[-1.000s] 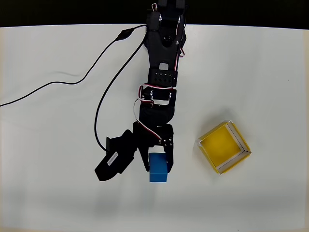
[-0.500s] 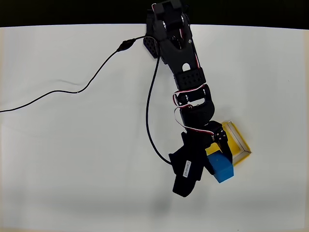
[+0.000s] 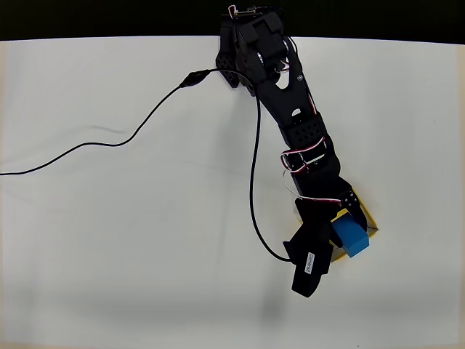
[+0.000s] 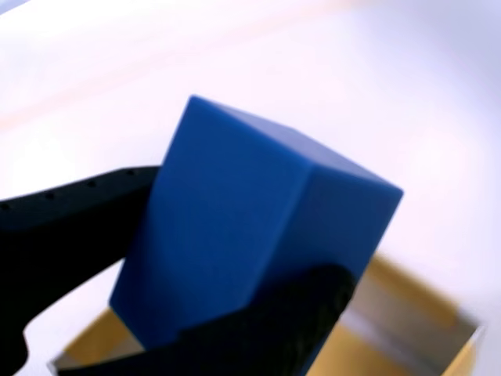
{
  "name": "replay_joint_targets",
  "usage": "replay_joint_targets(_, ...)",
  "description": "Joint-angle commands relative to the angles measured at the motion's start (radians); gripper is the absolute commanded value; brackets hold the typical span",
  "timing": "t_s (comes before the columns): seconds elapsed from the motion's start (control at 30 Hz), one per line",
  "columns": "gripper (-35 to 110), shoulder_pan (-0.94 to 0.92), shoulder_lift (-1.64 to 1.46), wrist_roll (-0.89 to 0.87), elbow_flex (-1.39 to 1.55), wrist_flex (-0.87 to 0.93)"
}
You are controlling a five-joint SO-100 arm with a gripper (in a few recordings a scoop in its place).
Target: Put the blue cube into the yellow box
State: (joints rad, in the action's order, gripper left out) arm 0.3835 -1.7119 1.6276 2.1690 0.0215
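Note:
My gripper (image 3: 341,231) is shut on the blue cube (image 3: 351,236) and holds it in the air over the yellow box (image 3: 370,219), most of which the arm and cube hide in the overhead view. The wrist view is close up: the blue cube (image 4: 250,235) is pinched between the two black fingers (image 4: 70,219). Below it lies the yellow box (image 4: 415,329), with its yellow floor and pale wall showing.
A black cable (image 3: 131,138) runs from the arm's base across the left half of the white table (image 3: 109,254) to the left edge. The arm's black links (image 3: 290,109) reach diagonally from the top centre.
The arm has swung to the right with the blue cube in its grip, from the table's middle to over the yellow box. The cable has shifted with it.

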Motion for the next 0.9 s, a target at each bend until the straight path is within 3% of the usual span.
replay_joint_targets(0.0,13,0.015,-0.034,-0.012,-0.008,-0.021)
replay_joint_targets(0.43,16,-0.008,-0.031,-0.054,0.077,0.028)
replay_joint_targets(0.87,40,-0.028,-0.041,-0.023,0.147,-0.078)
